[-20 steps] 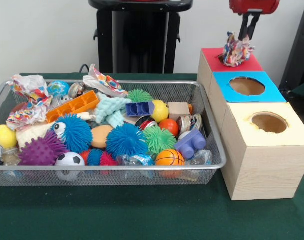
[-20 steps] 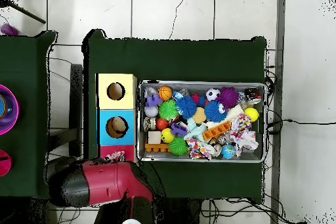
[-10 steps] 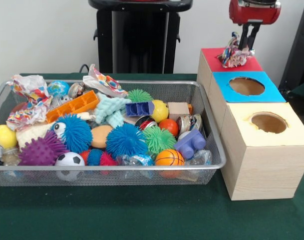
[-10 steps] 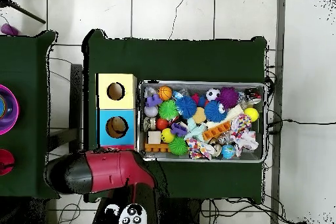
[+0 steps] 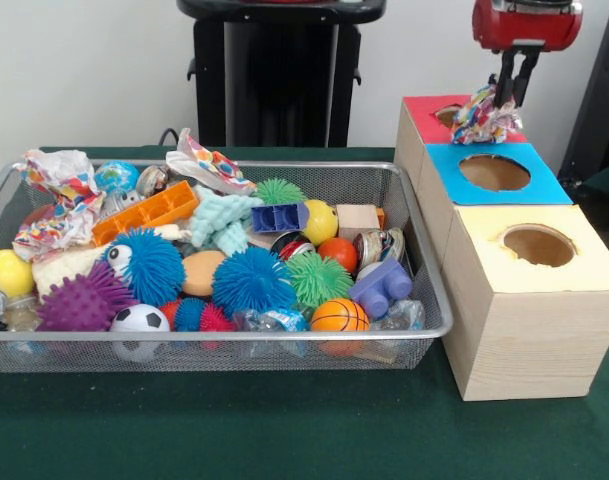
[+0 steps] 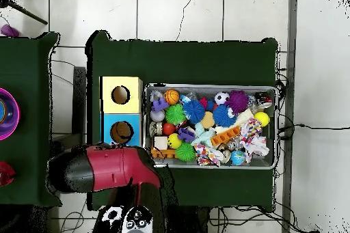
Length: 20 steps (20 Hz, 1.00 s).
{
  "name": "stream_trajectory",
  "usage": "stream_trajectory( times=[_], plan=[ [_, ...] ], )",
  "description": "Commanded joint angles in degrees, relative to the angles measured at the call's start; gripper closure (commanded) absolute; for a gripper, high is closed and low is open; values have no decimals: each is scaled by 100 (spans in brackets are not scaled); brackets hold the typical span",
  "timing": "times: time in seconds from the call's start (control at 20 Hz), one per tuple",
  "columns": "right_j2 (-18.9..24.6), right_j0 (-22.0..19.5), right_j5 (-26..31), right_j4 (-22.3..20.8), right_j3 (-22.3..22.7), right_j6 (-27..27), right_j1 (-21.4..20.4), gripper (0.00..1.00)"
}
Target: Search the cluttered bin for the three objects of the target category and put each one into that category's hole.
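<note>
Placing step: gripper [image 5: 511, 92] clamped on crumpled wrapper [image 5: 484, 114], at 3 o'clock of the red box's hole [image 5: 448, 113] (partly hidden); next, probably shift toward 9 o'clock, then release.

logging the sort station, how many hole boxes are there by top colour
red-topped box: 1
blue-topped box: 1
yellow-topped box: 1
total: 3
The hand holds a patterned wrapper at the red one.
</note>
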Motion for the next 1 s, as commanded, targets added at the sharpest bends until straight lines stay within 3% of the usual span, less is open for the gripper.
stream_trajectory(
  times=[0.05,0.25,0.35,1.0],
  plan=[
    [-11,36,1228,-106,-533,633,-244,100],
    [-94,137,2360,-126,-850,671,-609,100],
    [-77,124,2497,-148,-903,645,-641,100],
    [273,-90,2160,-212,-1374,466,-27,100]
  ],
)
